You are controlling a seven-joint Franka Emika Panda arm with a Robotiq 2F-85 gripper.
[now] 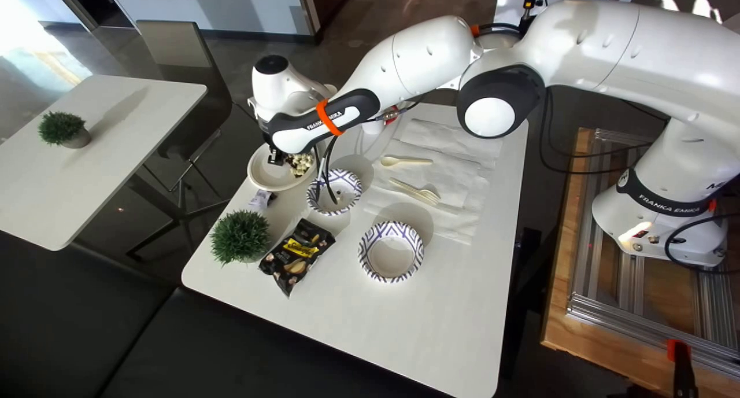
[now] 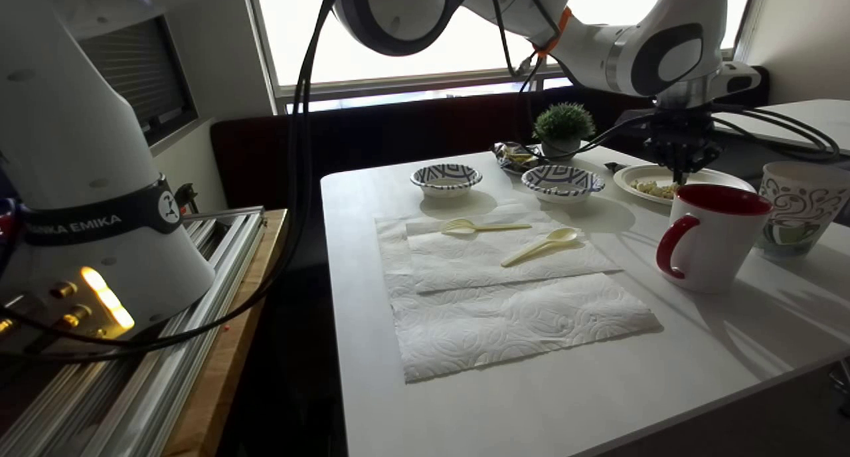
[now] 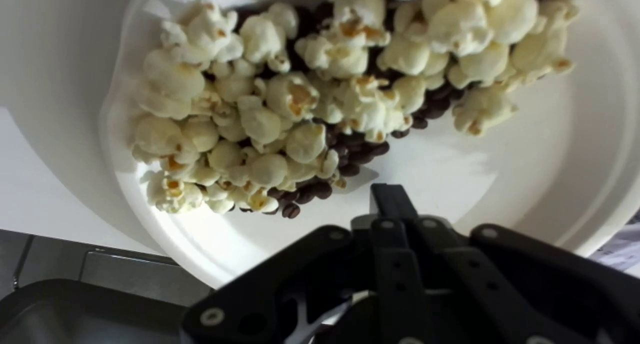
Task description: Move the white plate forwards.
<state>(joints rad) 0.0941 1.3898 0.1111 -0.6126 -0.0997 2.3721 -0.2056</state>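
The white plate (image 1: 270, 175) lies at the far end of the table from the robot base. It also shows in an exterior view (image 2: 725, 178), partly behind a red-and-white mug, and fills most of the wrist view (image 3: 480, 184). Popcorn (image 3: 280, 109) and dark brown beans (image 3: 357, 154) cover part of its inside. My gripper (image 3: 392, 191) is shut and empty, with its fingertips together over the bare part of the plate beside the popcorn. It points down in both exterior views (image 1: 276, 157) (image 2: 679, 177). I cannot tell whether the tips touch the plate.
Two patterned bowls (image 1: 335, 191) (image 1: 391, 252) stand near the plate. A small wrapper (image 1: 261, 200), a potted plant (image 1: 241, 236) and a black snack bag (image 1: 296, 254) lie close by. The mug (image 2: 717, 244) and paper cup (image 2: 800, 211) stand beside the plate. Napkins (image 2: 524, 317) hold cutlery.
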